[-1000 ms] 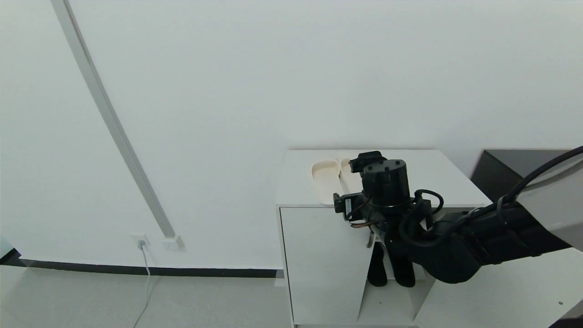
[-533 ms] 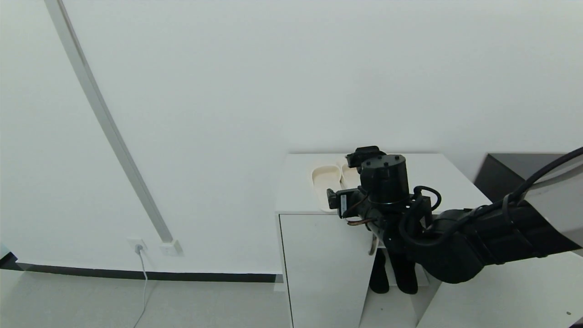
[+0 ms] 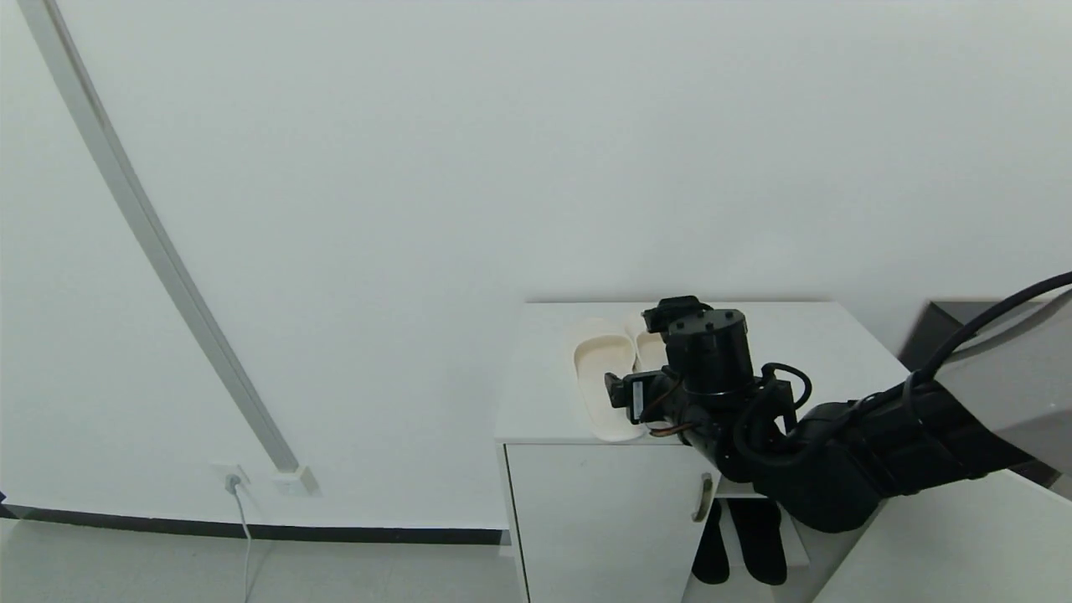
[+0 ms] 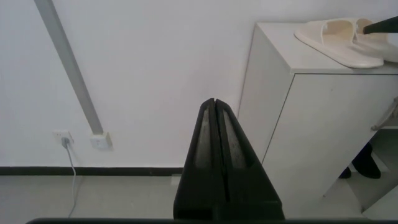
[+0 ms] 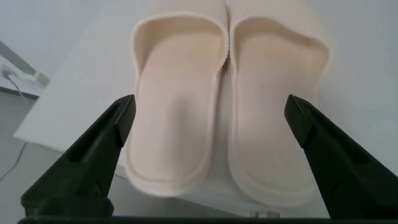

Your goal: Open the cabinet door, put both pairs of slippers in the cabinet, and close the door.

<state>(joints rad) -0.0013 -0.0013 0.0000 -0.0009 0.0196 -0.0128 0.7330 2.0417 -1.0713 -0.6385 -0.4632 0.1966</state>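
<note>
The step in hand looks like the pick of the second pair. To do it well, the right gripper (image 5: 209, 102) should come down square over the heels, keep both soles between its fingers (image 5: 93, 155), and close only once the pads sit low on the outer sidewalls, so that the two cream slippers (image 5: 180, 124) press together and lift as one. A skewed squeeze would likely push one slipper past the other.

The right gripper is spread wide and holds nothing. It hangs at the front edge of the cabinet top (image 3: 804, 335), with one finger outside each slipper and apart from both. The pair lies side by side and touching, heels at that front edge and toes toward the wall, nearer the top's left edge. Below, the black slippers (image 3: 758, 544) stand inside the open cabinet. The left gripper (image 4: 214, 106) is closed on nothing, low and well apart off the cabinet's left side.
</note>
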